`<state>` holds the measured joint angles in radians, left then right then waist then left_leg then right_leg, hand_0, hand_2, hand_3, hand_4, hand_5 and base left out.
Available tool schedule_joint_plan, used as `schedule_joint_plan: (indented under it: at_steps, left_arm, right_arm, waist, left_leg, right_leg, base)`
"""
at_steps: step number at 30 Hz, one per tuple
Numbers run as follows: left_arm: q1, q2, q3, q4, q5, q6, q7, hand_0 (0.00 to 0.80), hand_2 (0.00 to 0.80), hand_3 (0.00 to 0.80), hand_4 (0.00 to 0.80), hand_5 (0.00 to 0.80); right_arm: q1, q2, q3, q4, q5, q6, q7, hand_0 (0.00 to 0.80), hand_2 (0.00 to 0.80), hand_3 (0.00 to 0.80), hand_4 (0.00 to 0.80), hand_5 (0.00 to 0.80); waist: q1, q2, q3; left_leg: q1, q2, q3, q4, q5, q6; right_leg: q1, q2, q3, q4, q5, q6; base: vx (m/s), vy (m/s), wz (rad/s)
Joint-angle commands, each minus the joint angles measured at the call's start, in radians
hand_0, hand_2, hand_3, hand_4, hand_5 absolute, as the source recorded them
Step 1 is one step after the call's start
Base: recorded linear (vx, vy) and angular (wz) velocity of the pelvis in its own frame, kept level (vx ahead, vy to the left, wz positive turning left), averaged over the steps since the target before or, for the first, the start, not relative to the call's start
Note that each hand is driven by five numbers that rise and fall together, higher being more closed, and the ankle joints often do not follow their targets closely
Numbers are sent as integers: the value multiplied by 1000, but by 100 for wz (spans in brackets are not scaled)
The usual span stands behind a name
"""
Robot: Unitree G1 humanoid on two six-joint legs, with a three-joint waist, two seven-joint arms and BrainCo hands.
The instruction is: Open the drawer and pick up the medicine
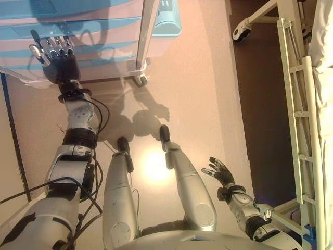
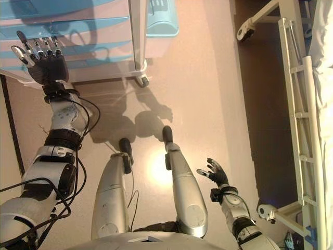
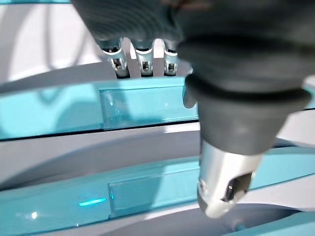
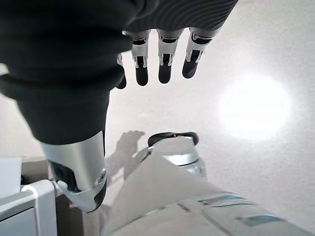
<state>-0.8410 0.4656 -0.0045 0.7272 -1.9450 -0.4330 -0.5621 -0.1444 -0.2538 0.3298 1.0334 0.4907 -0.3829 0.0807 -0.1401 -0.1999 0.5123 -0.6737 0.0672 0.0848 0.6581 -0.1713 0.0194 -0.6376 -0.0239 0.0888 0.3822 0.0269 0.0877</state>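
Several straight left hand (image 1: 58,63) fingers (image 3: 142,60) just before the shut drawer (image 3: 147,105)

Silver-grey arms with black bands; left hand (image 1: 56,60) and right hand (image 1: 221,172) have dark ribbed covers, dark-tipped silver fingers.

A hospital room, it looks like. A wheeled drawer cart (image 1: 78,36) stands well apart from a railed bed (image 1: 307,130).

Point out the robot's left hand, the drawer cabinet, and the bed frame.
left hand (image 1: 58,66): left eye view, on the dark back of the hand.
drawer cabinet (image 1: 104,31): left eye view, on a blue drawer front.
bed frame (image 1: 307,114): left eye view, on the white side rail.
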Motion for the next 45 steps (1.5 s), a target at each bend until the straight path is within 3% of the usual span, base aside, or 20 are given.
schedule_joint_plan:
  at_steps: [1,2,4,5,11,16,21,26,30,36,43,45]
  left_arm:
    - [-277,141,-137,-203,147,93,-368,94,94,94,94,94]
    - [-269,130,-150,-258,182,105,-427,235,235,235,235,235]
    - [-261,115,-170,-323,244,127,-499,665,665,665,665,665]
    - [-257,112,-181,-349,267,122,-520,800,800,800,800,800]
    - [-214,102,-188,-423,296,126,-515,800,800,800,800,800]
    - [-74,99,-81,-388,183,156,-535,800,800,800,800,800]
    - [175,62,76,-298,87,214,-589,800,800,800,800,800]
    - [441,-40,180,-207,-27,293,-693,800,800,800,800,800]
    - [613,-123,196,-78,-22,379,-691,800,800,800,800,800]
    - [814,-262,207,141,104,482,-563,800,800,800,800,800]
    - [917,-325,199,374,366,527,-303,800,800,800,800,800]
    - [945,-328,202,449,447,548,-273,800,800,800,800,800]
  right_arm:
    - [53,-42,43,-28,15,-7,13,0,0,0,0,0]
    - [51,-46,46,-39,10,2,8,0,0,0,0,0]
    - [48,-54,48,-58,4,16,1,0,0,0,0,0]
    - [47,-58,45,-69,3,24,-3,0,0,0,0,0]
    - [44,-79,33,-97,-25,57,-20,0,0,0,0,0]
    - [53,-69,13,-69,-44,41,-27,0,0,0,0,0]
    - [91,-42,-18,-51,-69,17,-47,0,0,0,0,0]
    - [130,-27,-67,-50,-113,31,-47,0,0,0,0,0]
    - [161,-21,-108,-42,-164,48,-47,0,0,0,0,0]
    - [180,-9,-171,-4,-227,91,-14,0,0,0,0,0]
    - [148,-1,-213,95,-261,71,9,0,0,0,0,0]
    - [133,-8,-228,134,-255,56,11,0,0,0,0,0]
  waist:
    - [1,-2,-64]
    - [4,1,-62]
    - [8,7,-57]
    - [9,12,-55]
    - [23,39,-56]
    - [58,62,-72]
    - [101,85,-105]
    - [139,115,-159]
    - [157,144,-226]
    - [177,170,-334]
    - [197,163,-383]
    - [207,162,-389]
  left_leg:
    - [57,-50,18,-102,-58,44]
    - [65,-53,19,-112,-55,44]
    - [75,-58,18,-122,-51,44]
    - [79,-60,18,-127,-49,44]
    - [123,-72,18,-164,-31,42]
    - [170,-74,8,-193,-18,34]
    - [258,-81,-8,-258,7,21]
    - [371,-94,-27,-343,36,9]
    - [475,-96,-41,-392,40,3]
    - [608,-92,-62,-464,48,-9]
    - [685,-84,-67,-514,54,-19]
    - [694,-83,-66,-519,56,-27]
  right_leg:
    - [28,31,-37,-38,5,-67]
    - [35,30,-38,-43,4,-67]
    - [44,28,-38,-46,3,-69]
    - [47,26,-38,-47,2,-70]
    - [86,15,-44,-46,-17,-74]
    - [132,1,-62,-22,-62,-80]
    - [215,-23,-87,-15,-106,-81]
    - [324,-51,-119,-36,-139,-75]
    - [439,-68,-155,-76,-156,-72]
    - [597,-68,-208,-166,-157,-72]
    - [679,-56,-242,-228,-144,-72]
    - [697,-52,-252,-252,-137,-71]
  base:
    - [0,0,0]
    - [0,0,0]
    - [-14,10,2]
    - [-29,23,3]
    - [-30,30,-1]
    - [-30,-11,2]
    - [10,-55,4]
    - [61,-37,17]
    - [124,-44,18]
    - [145,-64,26]
    - [15,-93,37]
    - [-38,-53,23]
